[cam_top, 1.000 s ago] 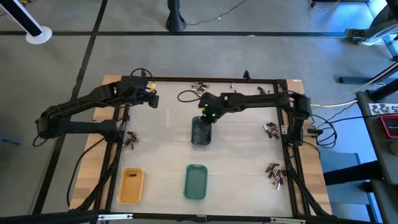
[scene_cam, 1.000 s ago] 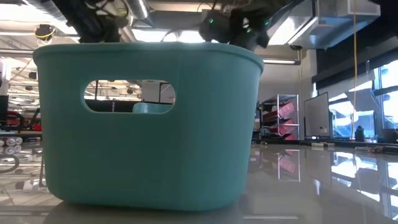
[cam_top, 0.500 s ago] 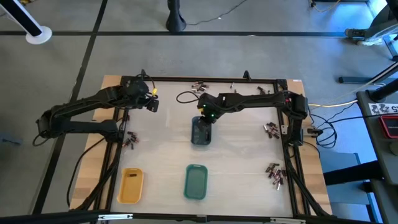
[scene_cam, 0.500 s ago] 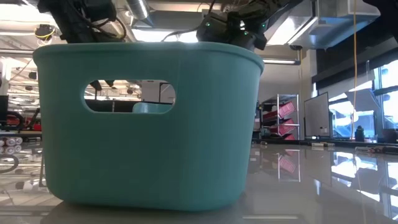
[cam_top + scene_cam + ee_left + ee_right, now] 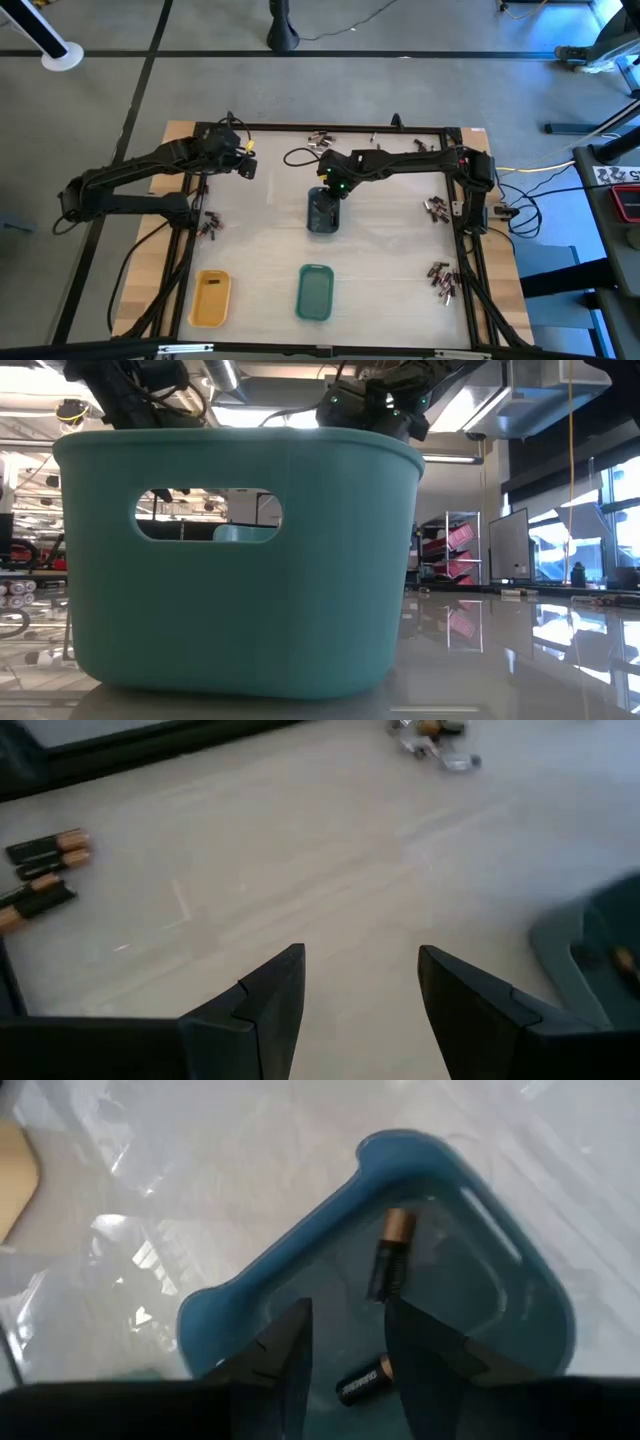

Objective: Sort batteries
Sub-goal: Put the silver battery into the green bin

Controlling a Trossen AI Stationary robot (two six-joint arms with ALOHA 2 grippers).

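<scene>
Batteries (image 5: 391,1266) with copper ends lie in the blue tray (image 5: 240,1295), labels unreadable, beneath the right claw (image 5: 345,1342), released and empty.

Three trays on the table (image 5: 260,250) — yellow (image 5: 210,297), green (image 5: 315,292), grey-blue (image 5: 323,211).

Lighting even and bright. Glare streaks the table (image 5: 130,1250) at left of the right wrist frame. Left wrist frame soft at right edge.

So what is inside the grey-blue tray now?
Two batteries lie inside the grey-blue tray, under the open right gripper. Its fingers cover part of the tray floor.
</scene>
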